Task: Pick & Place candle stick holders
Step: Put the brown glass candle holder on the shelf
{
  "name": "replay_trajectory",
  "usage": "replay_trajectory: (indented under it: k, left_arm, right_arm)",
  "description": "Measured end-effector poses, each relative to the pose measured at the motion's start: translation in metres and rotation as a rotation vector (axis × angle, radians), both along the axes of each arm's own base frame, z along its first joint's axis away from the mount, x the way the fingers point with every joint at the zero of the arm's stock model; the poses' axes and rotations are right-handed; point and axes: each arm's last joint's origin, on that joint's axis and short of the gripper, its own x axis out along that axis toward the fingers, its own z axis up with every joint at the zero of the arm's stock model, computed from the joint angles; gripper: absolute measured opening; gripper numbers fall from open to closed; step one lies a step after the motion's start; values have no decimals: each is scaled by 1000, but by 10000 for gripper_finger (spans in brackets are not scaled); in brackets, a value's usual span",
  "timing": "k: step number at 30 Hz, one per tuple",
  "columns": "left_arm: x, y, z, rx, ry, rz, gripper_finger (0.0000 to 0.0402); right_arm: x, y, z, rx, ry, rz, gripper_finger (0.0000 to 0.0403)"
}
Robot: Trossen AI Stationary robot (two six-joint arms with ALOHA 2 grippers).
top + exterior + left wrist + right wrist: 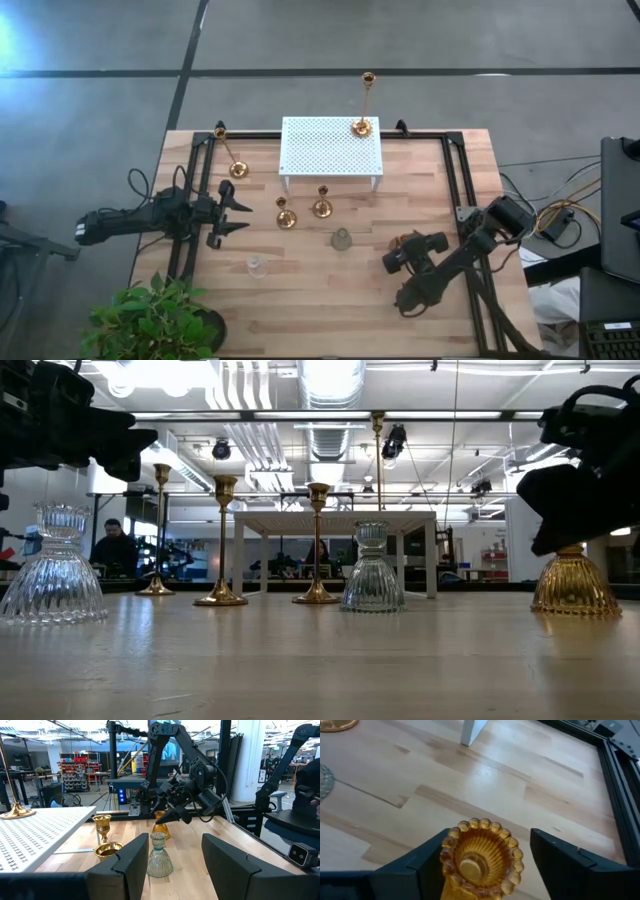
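Amber holder (pixel 479 857) half behind right hand (pixel 485 865)

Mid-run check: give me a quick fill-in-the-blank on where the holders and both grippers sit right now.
1. The right gripper stands open around the ribbed ____ glass holder.
2. One tall thin brass candlestick stands on top of the white perforated metal ____.
3. The left gripper is ____, holding nothing.
4. The two short brass holders stand in front of the stand, ____ on the wooden table.

Missing words: amber; stand; open; upright
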Motion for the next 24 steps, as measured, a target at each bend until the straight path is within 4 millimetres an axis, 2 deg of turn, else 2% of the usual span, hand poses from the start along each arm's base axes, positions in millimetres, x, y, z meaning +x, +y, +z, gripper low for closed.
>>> replay_trajectory:
  k: [8,17,24]
  left_arm:
    - [0,0,0,0,0,0,190]
    - [0,0,0,0,0,-1,190]
    - [0,0,0,0,0,-1,190]
  right_arm:
    - [2,2,3,3,-5,8,156]
    - [0,0,11,14,-2,7,155]
    - [-11,-9,50,44,-25,36,155]
